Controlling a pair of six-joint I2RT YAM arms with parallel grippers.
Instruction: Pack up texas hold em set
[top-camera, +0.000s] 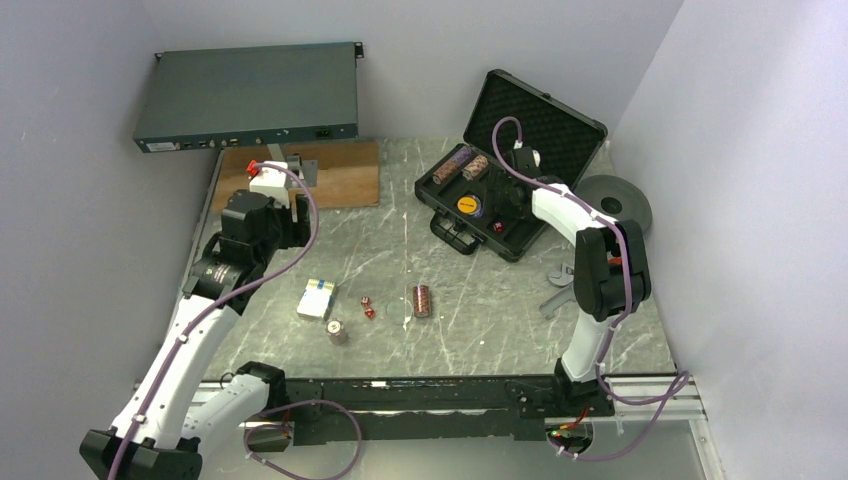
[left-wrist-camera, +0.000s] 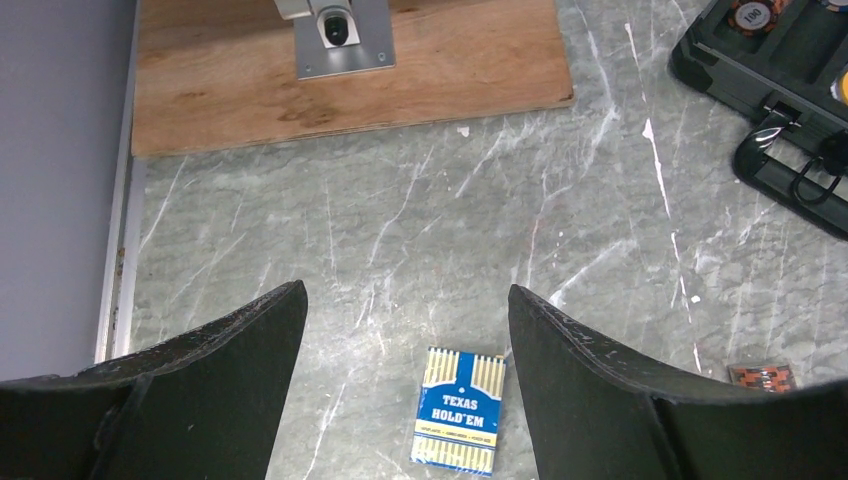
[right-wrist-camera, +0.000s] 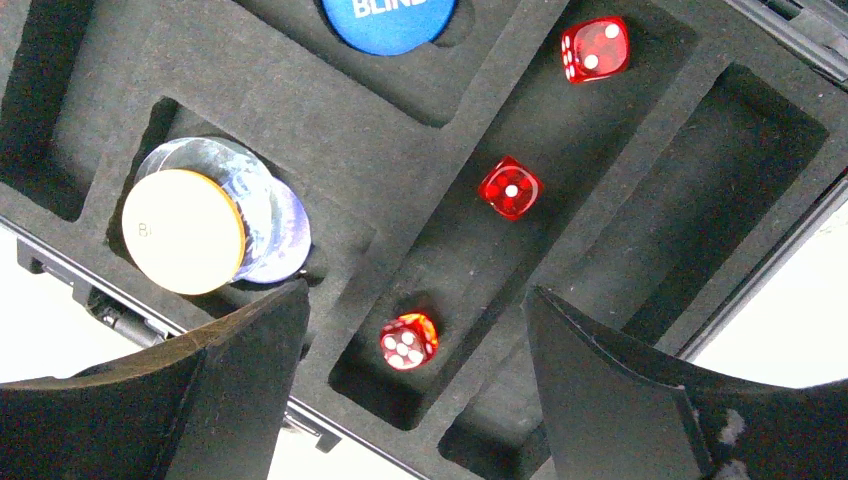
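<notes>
The black foam-lined case (top-camera: 545, 125) lies open at the back right, with chip stacks (top-camera: 462, 165) and a yellow button (top-camera: 468, 205) in it. My right gripper (top-camera: 505, 205) hovers open and empty over its dice slot. The right wrist view shows three red dice (right-wrist-camera: 510, 188) in that slot, a cream button (right-wrist-camera: 183, 231) and a blue blind button (right-wrist-camera: 388, 18), with the gripper (right-wrist-camera: 415, 300) above the nearest die (right-wrist-camera: 408, 341). My left gripper (left-wrist-camera: 405, 300) is open and empty above the blue Texas Hold'em card deck (left-wrist-camera: 459, 409), which lies on the table (top-camera: 317, 297).
Two red dice (top-camera: 367, 306), a chip stack on its side (top-camera: 422, 300) and another chip stack (top-camera: 337, 331) lie mid-table. A wooden board (top-camera: 300, 175) with a metal mount (left-wrist-camera: 340, 35) and a grey rack unit (top-camera: 250, 95) sit at the back left. A dark disc (top-camera: 615, 203) and a metal tool (top-camera: 558, 290) are at the right.
</notes>
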